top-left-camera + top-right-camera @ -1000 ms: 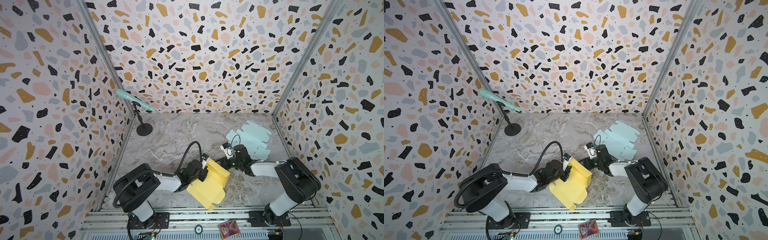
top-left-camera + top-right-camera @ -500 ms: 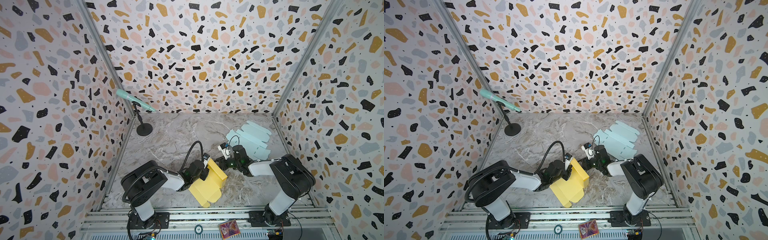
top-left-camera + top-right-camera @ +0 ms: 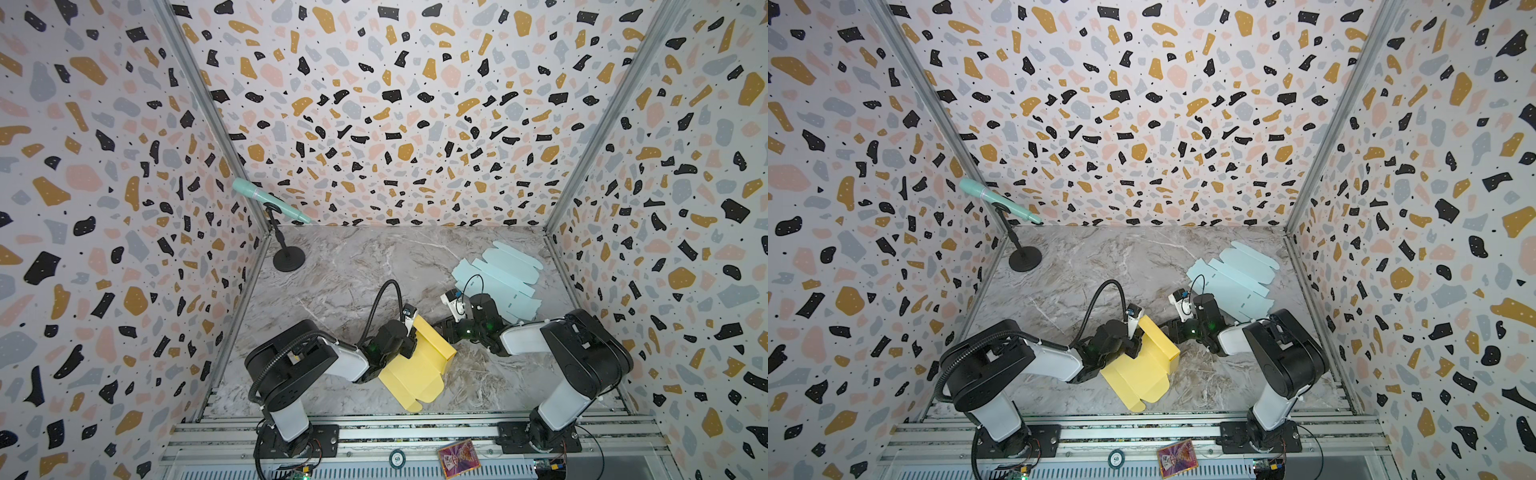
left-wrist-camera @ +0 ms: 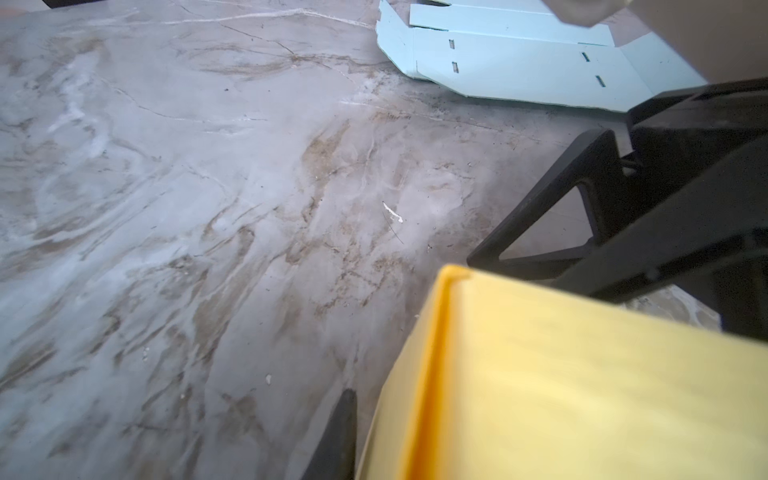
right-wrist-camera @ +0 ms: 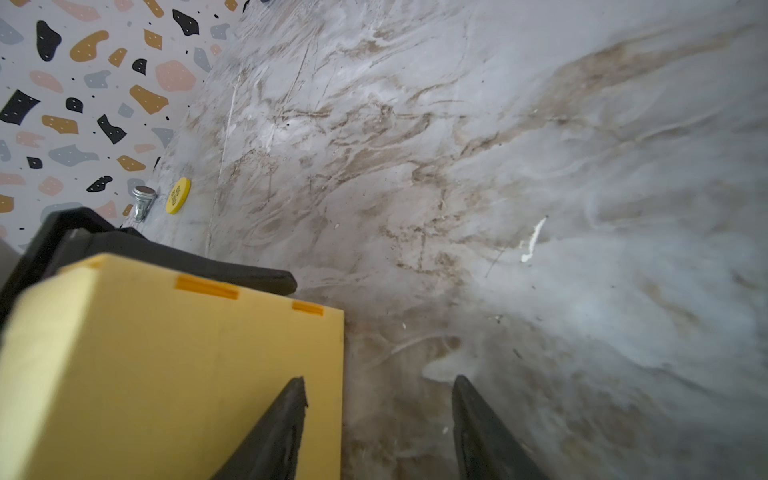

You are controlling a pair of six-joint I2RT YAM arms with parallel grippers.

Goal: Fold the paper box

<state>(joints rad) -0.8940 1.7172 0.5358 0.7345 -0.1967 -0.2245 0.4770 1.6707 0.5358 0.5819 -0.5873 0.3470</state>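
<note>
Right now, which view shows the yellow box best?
Both top views: the yellow box shows almost whole, raised walls and flat flap alike. Left wrist: one blurred wall. Right wrist: one side with two tabs.

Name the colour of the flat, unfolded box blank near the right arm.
The box blank is pale blue, clearest in a top view.

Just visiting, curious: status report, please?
Left gripper at half-folded yellow paper box, grip unclear. Right gripper open at its raised wall. Flat pale-blue paper cutout beyond, not blocking.

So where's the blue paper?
In both top views the blue paper lies flat at the back right of the table, just behind the right gripper.
</note>
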